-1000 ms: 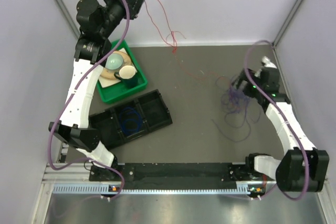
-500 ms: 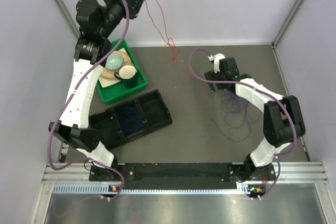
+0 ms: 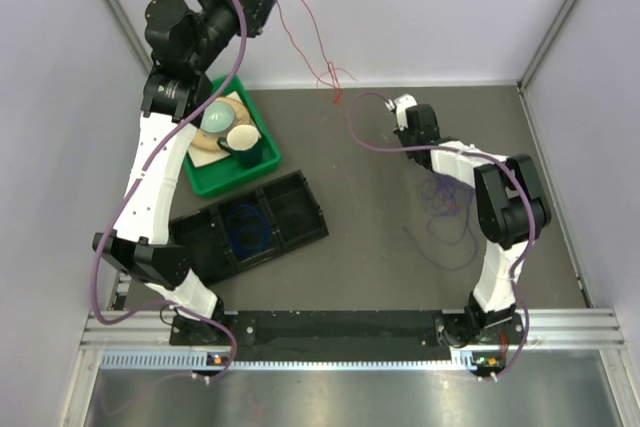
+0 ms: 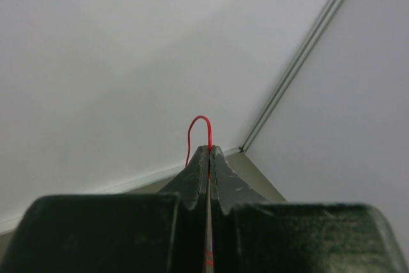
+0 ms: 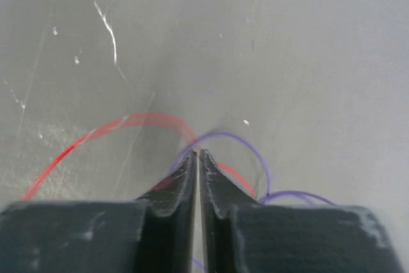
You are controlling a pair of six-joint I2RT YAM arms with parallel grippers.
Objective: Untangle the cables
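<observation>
obs: the cables are very thin, long, limp wires. i expect them to weigh next to nothing, hold no shape and slide through a loose pinch. they will also snag where strands cross, so i'd take one strand at a time on a free run away from the knots and pull slowly.

location, all relative to the green plastic tray (image 3: 268,162):
- the thin red cable (image 3: 305,32) hangs in the air above and to the right of it, dropping to a small snarl near the back edge of the grey counter (image 3: 370,247).
- the loose purple cable heap (image 3: 447,202) lies on the counter, well to the right of it.
- a blue cable coil (image 3: 247,230) sits in the middle compartment of the black divided tray (image 3: 318,215), just in front of it.

left end effector (image 4: 209,151): raised high behind the green tray, jaws pressed together on the red cable. a short red loop stands out past the tips.

right end effector (image 5: 196,155): low over the counter, right of the green tray. the jaws are nearly together, with only a thin slit between them. a red strand and a purple strand cross right at the tips. i cannot tell whether either one is pinched or only lying alongside.
</observation>
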